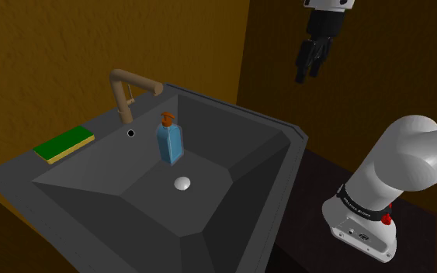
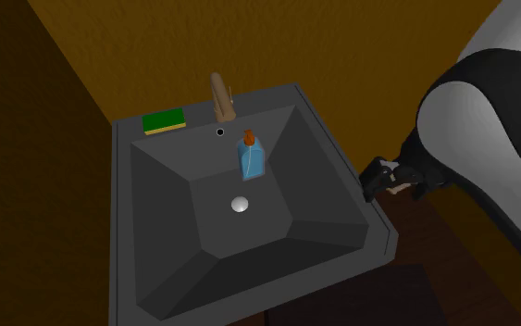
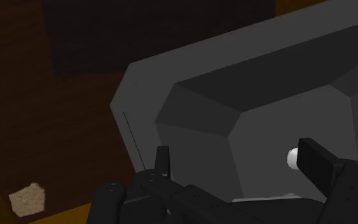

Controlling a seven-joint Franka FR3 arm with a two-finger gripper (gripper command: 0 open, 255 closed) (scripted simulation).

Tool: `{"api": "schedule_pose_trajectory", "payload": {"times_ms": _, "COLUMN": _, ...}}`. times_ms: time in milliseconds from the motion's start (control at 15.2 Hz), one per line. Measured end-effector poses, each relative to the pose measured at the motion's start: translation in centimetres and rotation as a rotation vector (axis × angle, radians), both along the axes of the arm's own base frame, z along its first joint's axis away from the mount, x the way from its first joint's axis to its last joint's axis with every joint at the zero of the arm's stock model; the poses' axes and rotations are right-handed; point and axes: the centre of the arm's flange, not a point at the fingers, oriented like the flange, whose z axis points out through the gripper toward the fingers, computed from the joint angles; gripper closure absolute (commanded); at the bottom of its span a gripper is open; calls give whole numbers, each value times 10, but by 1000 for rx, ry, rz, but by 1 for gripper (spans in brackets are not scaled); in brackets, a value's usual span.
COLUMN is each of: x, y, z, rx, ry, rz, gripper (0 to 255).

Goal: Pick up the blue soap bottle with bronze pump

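Hovering gripper (image 1: 306,77), fingers (image 3: 320,167) apart, beside sink (image 1: 232,155)

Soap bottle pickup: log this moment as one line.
stage: pre-grasp | gripper: open, raised beside sink, holding nothing | blue soap bottle: upright in sink near faucet, untouched

Blue bottle (image 1: 171,144), bronze pump (image 1: 168,119), dark grey sink (image 1: 232,203), green sponge (image 1: 64,143)
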Motion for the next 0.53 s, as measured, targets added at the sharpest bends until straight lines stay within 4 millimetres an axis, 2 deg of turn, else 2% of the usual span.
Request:
{"api": "schedule_pose_trajectory", "payload": {"times_ms": 132, "x": 5, "y": 4, "z": -2, "rx": -1, "ry": 0, "rz": 0, "gripper": 0}}
{"api": "schedule_pose_trajectory", "payload": {"times_ms": 528, "x": 57, "y": 48, "z": -27, "rx": -15, "ry": -4, "rz": 3, "gripper": 0}}
